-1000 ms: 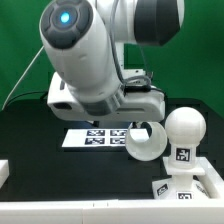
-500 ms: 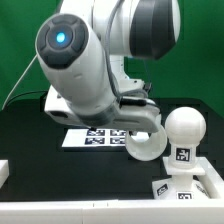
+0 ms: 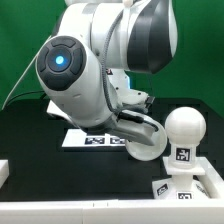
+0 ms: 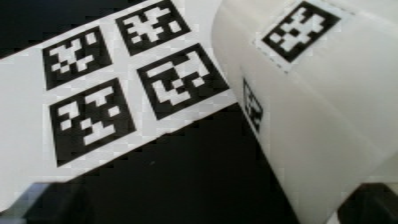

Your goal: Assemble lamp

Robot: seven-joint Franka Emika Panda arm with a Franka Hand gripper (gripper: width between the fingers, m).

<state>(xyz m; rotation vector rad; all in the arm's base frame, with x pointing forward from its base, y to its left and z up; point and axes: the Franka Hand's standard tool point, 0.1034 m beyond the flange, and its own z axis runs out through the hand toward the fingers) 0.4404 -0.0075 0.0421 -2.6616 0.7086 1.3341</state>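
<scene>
The white tapered shade (image 3: 146,143) lies on its side on the black table, beside the marker board (image 3: 88,138). My arm bends down over the shade, and its wrist hides the fingers in the exterior view. In the wrist view the shade (image 4: 317,95) fills one side, showing a tag, and the marker board (image 4: 125,80) fills the other. My gripper (image 4: 210,208) is open, with one dark fingertip (image 4: 43,205) at each lower corner and nothing between them. The round bulb (image 3: 184,128) stands on its stem on the flat square base (image 3: 186,186) at the exterior view's right.
The white robot pedestal (image 3: 56,104) stands behind the marker board. A small white object (image 3: 4,171) sits at the exterior view's left edge. A green backdrop closes off the far side.
My arm has rotated and come down toward the shade. Its big joint has swung to the exterior view's left and lower. The shade, bulb and base have not moved.
</scene>
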